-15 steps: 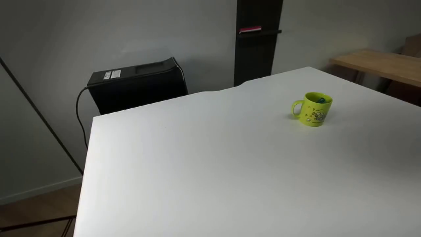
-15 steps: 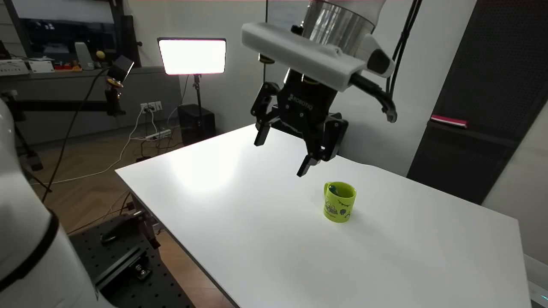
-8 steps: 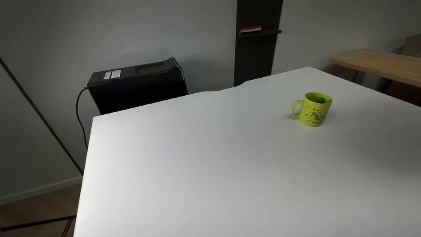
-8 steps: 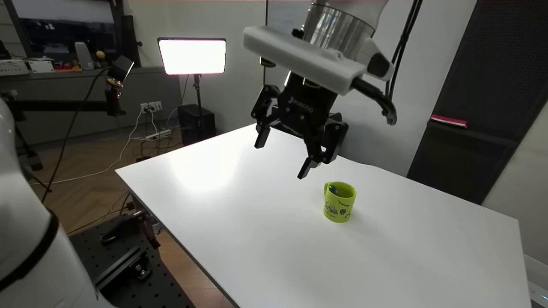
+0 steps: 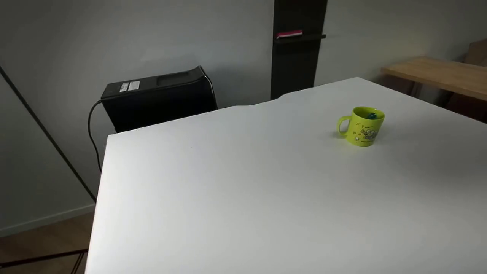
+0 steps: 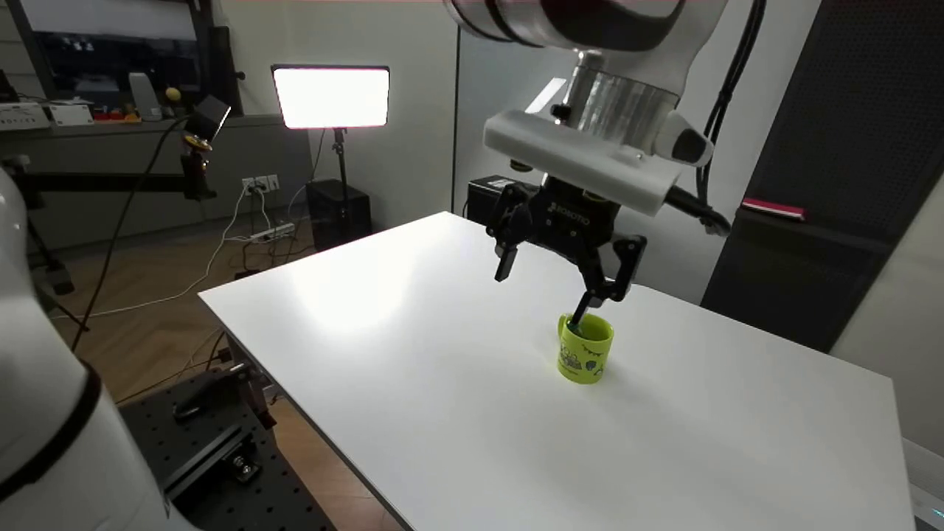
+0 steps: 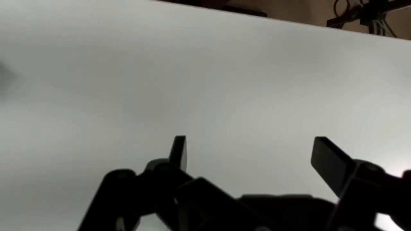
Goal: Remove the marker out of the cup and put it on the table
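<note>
The yellow-green cup [image 5: 364, 131] stands upright on the white table [image 5: 228, 190]; it also shows in an exterior view [image 6: 586, 358]. The dark greenish marker [image 5: 371, 115] leans inside the cup, with only its end showing. That end also shows in an exterior view [image 6: 576, 330]; the rest is hidden by the cup wall. My gripper [image 6: 541, 296] is open, tilted, above the table. One fingertip overlaps the marker's end in that view; I cannot tell whether they touch. In the wrist view my gripper [image 7: 250, 144] has nothing between its fingers, and cup and marker are out of view.
A black box-like device [image 5: 159, 97] stands behind the table. A brown wooden table [image 5: 437, 74] is at the far right. A bright light panel [image 6: 332, 97] stands beyond the table. The table's edge [image 7: 289, 21] crosses the top of the wrist view.
My gripper has moved right and down in an exterior view, over towards the cup, its fingers staying open. The cup and marker have not moved.
</note>
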Motion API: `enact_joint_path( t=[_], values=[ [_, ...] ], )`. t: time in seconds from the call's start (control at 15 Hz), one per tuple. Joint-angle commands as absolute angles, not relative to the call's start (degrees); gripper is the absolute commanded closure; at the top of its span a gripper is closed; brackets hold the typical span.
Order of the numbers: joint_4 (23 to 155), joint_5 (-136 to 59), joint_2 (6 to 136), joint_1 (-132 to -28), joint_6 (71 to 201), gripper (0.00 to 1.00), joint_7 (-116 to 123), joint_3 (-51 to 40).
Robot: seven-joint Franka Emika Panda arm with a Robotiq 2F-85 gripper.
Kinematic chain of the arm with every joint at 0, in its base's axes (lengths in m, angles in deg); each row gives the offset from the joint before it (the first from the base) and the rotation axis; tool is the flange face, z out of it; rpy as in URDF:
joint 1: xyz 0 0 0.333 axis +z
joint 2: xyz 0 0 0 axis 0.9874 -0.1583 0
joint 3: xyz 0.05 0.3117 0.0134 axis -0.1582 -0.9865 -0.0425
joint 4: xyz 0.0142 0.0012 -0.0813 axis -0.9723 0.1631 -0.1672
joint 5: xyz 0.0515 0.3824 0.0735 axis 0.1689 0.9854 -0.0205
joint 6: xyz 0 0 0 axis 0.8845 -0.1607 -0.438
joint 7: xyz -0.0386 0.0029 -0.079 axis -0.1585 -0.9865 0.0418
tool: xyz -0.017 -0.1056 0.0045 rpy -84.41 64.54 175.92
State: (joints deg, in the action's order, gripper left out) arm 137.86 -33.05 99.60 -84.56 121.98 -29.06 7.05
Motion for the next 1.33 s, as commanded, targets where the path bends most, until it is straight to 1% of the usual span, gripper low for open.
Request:
enact_joint_path(
  t=[0.0,0.27,0.6,1.27],
  values=[
    [133.89,-30.04,94.37,-85.26,126.29,0.0,-32.23,5.84],
    [129.05,-25.84,88.3,-85.82,129.69,0.0,-34.84,4.9],
    [122.62,-25.29,80.77,-87.61,134.32,0.0,-36.04,2.46],
    [107.87,-26.8,65.09,-91.61,134.52,0.0,-33.18,-3.58]
  ],
)
